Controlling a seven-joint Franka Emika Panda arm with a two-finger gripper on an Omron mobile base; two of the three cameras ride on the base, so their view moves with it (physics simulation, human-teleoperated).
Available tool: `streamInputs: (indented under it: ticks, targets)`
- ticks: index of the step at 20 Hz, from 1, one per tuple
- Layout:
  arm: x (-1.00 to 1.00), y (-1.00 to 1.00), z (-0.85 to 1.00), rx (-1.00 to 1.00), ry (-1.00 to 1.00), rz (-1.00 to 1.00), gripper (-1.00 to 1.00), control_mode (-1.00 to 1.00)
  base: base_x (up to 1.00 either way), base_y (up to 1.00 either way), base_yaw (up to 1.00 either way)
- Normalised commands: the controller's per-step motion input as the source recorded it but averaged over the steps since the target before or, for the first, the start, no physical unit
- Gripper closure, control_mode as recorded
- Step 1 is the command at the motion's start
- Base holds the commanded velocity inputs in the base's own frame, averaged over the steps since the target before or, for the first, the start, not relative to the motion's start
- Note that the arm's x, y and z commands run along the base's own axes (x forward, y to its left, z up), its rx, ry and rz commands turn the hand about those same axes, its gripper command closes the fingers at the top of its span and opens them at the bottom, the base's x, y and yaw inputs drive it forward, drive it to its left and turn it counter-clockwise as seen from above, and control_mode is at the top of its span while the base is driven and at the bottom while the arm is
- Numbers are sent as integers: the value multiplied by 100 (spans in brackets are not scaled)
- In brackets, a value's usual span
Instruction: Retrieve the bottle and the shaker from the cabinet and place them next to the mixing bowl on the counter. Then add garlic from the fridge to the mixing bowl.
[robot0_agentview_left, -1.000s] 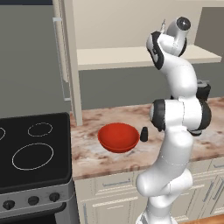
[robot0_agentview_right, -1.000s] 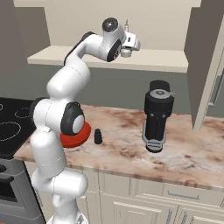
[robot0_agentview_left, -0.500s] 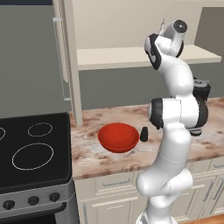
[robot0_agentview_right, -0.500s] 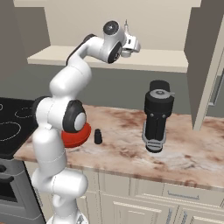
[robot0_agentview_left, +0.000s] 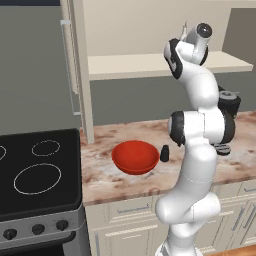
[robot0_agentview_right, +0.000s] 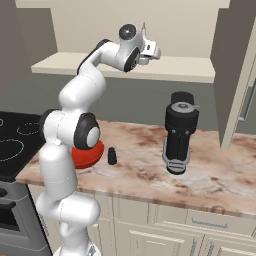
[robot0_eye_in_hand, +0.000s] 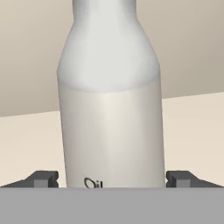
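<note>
Up at the cabinet (robot0_agentview_left: 150, 65) shelf, the end effector (robot0_eye_in_hand: 112, 179) stands spread, one tip on each side of the bottle (robot0_eye_in_hand: 111, 105), which stands upright on the shelf board, so the jaws look placed to clamp its body. Below on the table (robot0_agentview_right: 150, 165), the shaker (robot0_agentview_right: 112, 156) already stands just beside the mixing bowl (robot0_agentview_left: 135, 156), leaving the bottle to fetch.
</note>
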Motion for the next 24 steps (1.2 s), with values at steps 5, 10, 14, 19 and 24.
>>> streamInputs:
  ticks: [5,10,14,19,24]
  targets:
    - [0,0,0,0,0,0,100,-100,0,0,0]
    - [-2,0,0,0,0,0,100,-100,0,0,0]
    - [-76,0,0,0,-4,4,100,-100,0,0,0]
    - [-100,0,0,0,-13,8,100,-100,0,0,0]
    - [-100,0,0,0,-21,14,100,-100,0,0,0]
